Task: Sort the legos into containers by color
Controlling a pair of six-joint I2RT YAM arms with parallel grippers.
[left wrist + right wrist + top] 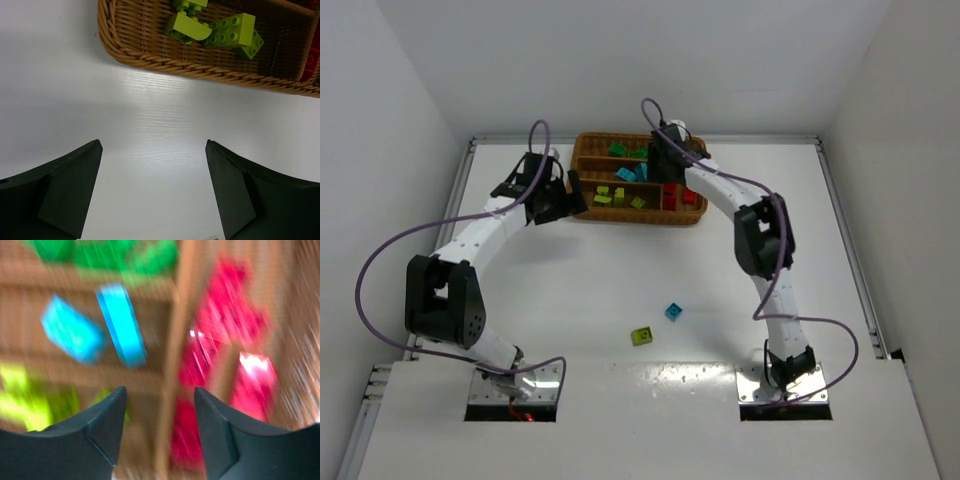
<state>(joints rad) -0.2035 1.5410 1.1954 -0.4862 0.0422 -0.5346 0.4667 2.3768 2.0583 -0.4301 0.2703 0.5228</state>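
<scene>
The brown wicker tray [582, 178] stands at the back of the table and holds sorted legos: green [618, 150], cyan [627, 173], yellow-green [610, 195] and red [670, 196]. My right gripper [665, 165] hovers over it. The blurred right wrist view shows that gripper [160, 390] open and empty above the divider [175, 355] between cyan bricks [122, 325] and red bricks [225, 320]. Beside the tray's left end, my left gripper [565, 205] hangs open over bare table. Its wrist view shows the same gripper [152, 145] empty, with the tray rim [150, 62] and yellow-green bricks [232, 32] ahead.
Two loose legos lie on the white table nearer the arm bases: a cyan one [673, 311] and a yellow-green one [641, 336]. White walls close in the table at the back and both sides.
</scene>
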